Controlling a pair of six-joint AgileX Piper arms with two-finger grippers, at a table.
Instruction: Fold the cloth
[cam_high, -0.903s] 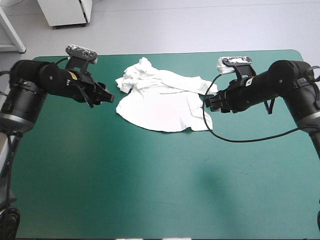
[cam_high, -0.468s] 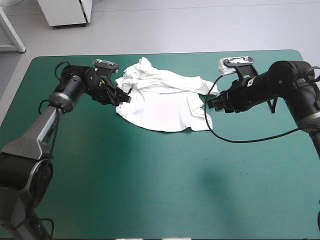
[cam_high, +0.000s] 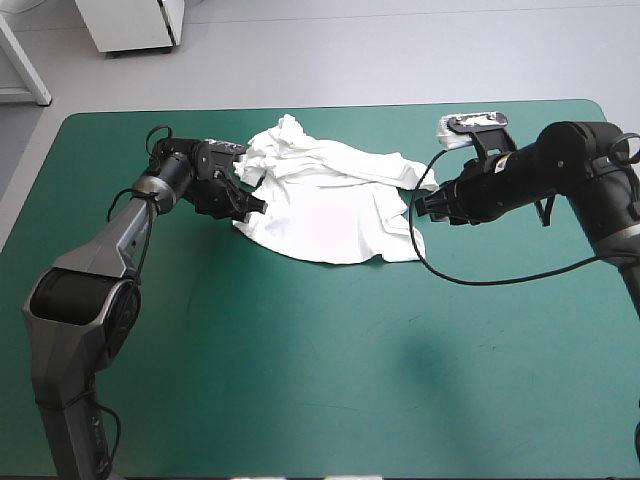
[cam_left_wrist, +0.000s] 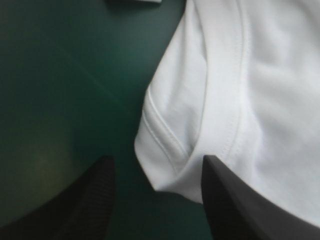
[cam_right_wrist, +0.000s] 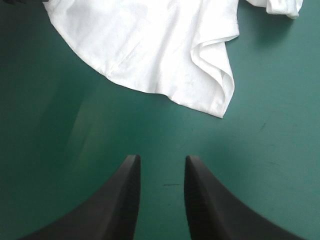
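Roughly: white T-shirt (cam_high: 325, 205) lying crumpled and half spread on the teal-green bench (cam_high: 300, 380), between the two hands. Bunched folds on its far part, flatter rounded part on the near side. Left hand (cam_high: 255, 200) low at one edge of the shirt; from the high view, touching or just short of it, cannot tell which. Released, black fingers (cam_left_wrist: 90, 200) wide apart in the left wrist view, with a stitched hem corner of the shirt poking into the gap between them and nothing clamped. Rest of the shirt spreading ahead and off to one side of that hand, bare cover ahead on the other side. Right hand (cam_high: 418, 205) high above the bench, off the opposite edge of the shirt, near a loose flap. Also released, fingers (cam_right_wrist: 115, 200) parted with a narrower gap and only bare cover between them. Shirt's curved hem and a folded-over flap lying ahead of the right hand, clear of its fingertips. Both hands pointing toward each other across the shirt.
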